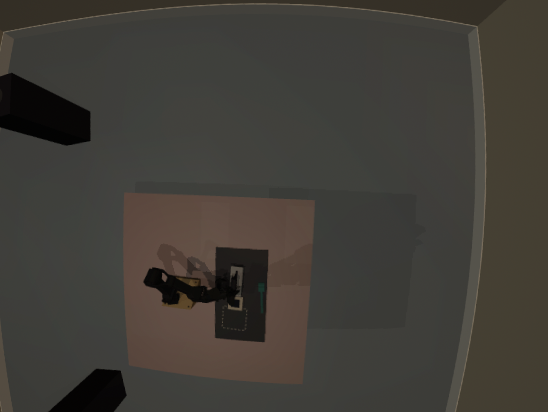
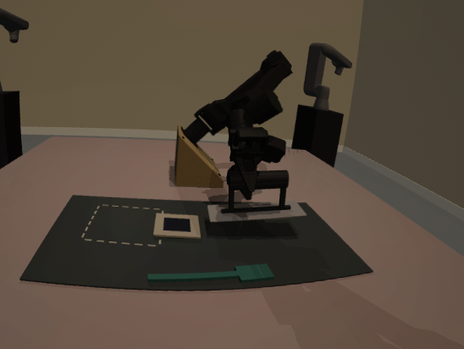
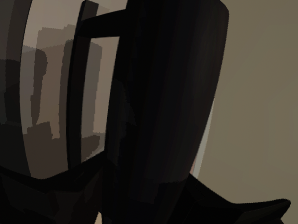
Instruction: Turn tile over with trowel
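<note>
My gripper is shut on the black cylindrical handle of the trowel. The trowel's flat pale grey blade is held level a little above the mat, with its shadow below. The cream tile lies flat with its dark square mark facing up. It is beside the blade, and its edge overlaps one side of the dashed outline. The trowel hides much of the wrist view.
A green spatula lies on the mat along the edge away from the arm's base. The wedge-shaped wooden base stands on the pinkish table. Dark pedestals stand beyond the table.
</note>
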Controlling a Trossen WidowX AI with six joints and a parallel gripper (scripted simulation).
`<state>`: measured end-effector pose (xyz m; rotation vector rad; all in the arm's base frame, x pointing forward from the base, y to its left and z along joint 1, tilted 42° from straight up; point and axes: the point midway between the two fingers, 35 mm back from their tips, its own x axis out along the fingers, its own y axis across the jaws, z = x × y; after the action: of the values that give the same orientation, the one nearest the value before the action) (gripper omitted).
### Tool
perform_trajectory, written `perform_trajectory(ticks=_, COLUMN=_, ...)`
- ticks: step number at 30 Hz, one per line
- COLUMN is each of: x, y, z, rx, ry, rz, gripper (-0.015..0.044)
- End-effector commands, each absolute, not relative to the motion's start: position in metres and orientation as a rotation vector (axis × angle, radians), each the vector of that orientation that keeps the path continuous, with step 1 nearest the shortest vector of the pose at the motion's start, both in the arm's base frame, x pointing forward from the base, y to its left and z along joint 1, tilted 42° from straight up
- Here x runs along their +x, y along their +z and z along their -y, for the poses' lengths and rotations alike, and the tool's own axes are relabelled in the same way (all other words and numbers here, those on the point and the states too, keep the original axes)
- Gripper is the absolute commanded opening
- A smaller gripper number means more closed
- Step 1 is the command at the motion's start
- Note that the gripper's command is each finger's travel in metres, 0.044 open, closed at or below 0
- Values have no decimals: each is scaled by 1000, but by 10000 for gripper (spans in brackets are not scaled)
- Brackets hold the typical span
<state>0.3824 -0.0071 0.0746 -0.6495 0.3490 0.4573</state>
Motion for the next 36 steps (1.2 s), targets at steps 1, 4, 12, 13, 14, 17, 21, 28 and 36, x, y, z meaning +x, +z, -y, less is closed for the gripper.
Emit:
perform_trajectory(ticks=1, x=384, y=75, z=9, rx=-655, ry=450, rz=-336, gripper=0)
perform_trajectory(ticks=4, x=385, y=71, z=6, rx=-655, ry=450, rz=-337, gripper=0)
perform_trajectory(ticks=12, x=387, y=61, z=-2, rx=-654, ry=450, rz=-337, gripper=0)
perform_trajectory(ticks=13, x=387, y=60, z=-3, rx=-654, ry=450, rz=-337, gripper=0)
perform_trajectory(ticks=14, x=387, y=59, z=-4, rx=-654, ry=450, rz=-337, gripper=0)
perform_trajectory(ticks=17, x=388, y=55, z=-8, rx=-654, ry=450, rz=-337, gripper=0)
perform_trajectory(ticks=21, x=388, y=51, z=-12, rx=-653, ry=450, rz=-336, gripper=0)
perform_trajectory(ticks=28, x=388, y=46, z=-15, rx=-653, ry=450, rz=-336, gripper=0)
perform_trajectory(ticks=36, x=387, y=37, z=-6, rx=-654, ry=450, rz=-337, gripper=0)
